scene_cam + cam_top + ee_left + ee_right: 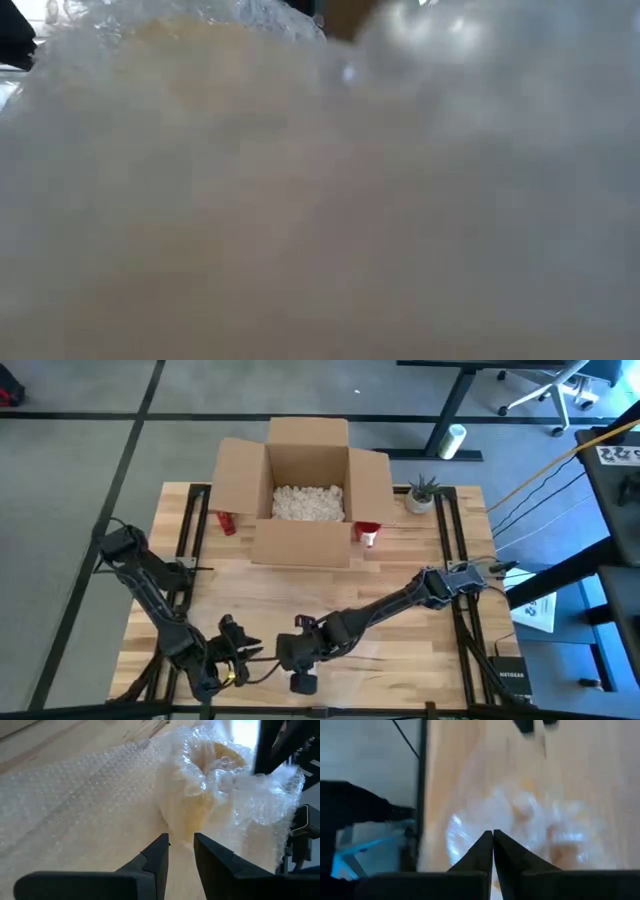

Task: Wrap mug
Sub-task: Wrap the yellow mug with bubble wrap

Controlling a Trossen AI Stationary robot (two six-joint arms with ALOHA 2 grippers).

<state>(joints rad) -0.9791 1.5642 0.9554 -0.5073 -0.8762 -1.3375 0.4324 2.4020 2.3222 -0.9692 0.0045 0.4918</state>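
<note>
Bubble wrap (pixel 100 795), soft and slippery, swaddles the rigid, breakable mug (pixel 200 795); grip loose film edges. Left gripper (pixel 181 851) has fingers slightly apart beside the bundle. Right gripper (pixel 493 842) has fingers pressed together above it.

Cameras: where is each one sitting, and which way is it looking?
High view: above the table, looking straight down; both arms, the cardboard box and a small plant show.
Low view: at table height; bubble wrap fills it, no arm seen.
Left wrist view: on the left arm, looking past the left gripper, fingers apart, at the bubble-wrapped mug.
Right wrist view: on the right arm, looking past the right gripper, fingers together, at wrap.
Shared: the low view and both wrist views show bubble wrap.
</note>
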